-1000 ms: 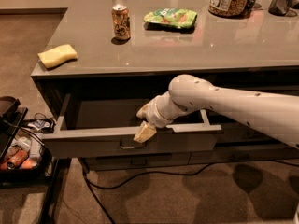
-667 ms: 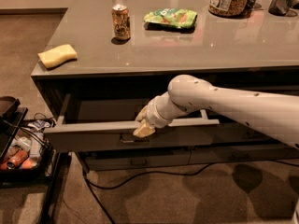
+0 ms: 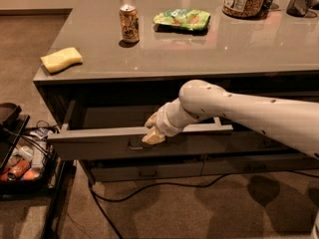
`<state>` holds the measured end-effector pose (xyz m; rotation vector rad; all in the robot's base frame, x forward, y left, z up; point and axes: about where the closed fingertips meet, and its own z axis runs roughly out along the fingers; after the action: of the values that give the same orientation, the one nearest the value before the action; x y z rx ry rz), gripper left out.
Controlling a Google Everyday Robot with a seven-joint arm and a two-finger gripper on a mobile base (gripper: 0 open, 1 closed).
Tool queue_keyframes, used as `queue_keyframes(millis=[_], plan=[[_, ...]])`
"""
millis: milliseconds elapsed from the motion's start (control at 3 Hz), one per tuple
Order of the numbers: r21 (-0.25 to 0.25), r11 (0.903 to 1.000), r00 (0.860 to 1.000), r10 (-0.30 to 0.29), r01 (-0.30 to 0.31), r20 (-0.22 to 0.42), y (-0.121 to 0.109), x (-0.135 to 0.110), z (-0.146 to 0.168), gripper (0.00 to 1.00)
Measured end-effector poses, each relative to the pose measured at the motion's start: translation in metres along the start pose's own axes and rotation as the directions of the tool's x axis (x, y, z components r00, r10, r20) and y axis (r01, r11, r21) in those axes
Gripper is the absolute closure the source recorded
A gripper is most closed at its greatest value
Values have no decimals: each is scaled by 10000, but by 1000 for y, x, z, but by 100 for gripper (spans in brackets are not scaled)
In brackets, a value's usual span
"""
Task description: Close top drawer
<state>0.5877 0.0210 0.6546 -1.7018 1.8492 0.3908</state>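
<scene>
Far left, down by the floor, a low cart (image 3: 15, 153) of odds and ends stands beside the bench (image 3: 279, 54). A yellow sponge (image 3: 61, 59) lies on the bench's near left corner. Under the top, the top drawer (image 3: 94, 142) stands pulled well out towards me, its grey box open to view and its long front running left to right across the cabinet. The small bar pull (image 3: 135, 146) sits at the middle of that front.

Just right of the pull and slightly above it is the claw (image 3: 153, 133), touching the upper edge of the drawer front. It seems to hold nothing. Whether it is open or closed I cannot tell; it looks simply laid against the panel. The pale arm (image 3: 259, 118) reaches in from the right, crossing above the open box.

As I judge it, the move is a straight push — away from me, square to the front, into the cabinet. Contact near the centre should keep the drawer from skewing. Further back on the bench stand a can (image 3: 129, 24) and a green packet (image 3: 182, 19).
</scene>
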Motion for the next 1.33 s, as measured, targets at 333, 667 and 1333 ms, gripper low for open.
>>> queue_keyframes(millis=[333,667,1333], plan=[[0,10000,10000,-1,1,0,0,0,0,81],[2,10000,10000,-5,5,-2,0,0,0,58],[-210,9994,9994,-291,287,-191,-6,-8,4,12]])
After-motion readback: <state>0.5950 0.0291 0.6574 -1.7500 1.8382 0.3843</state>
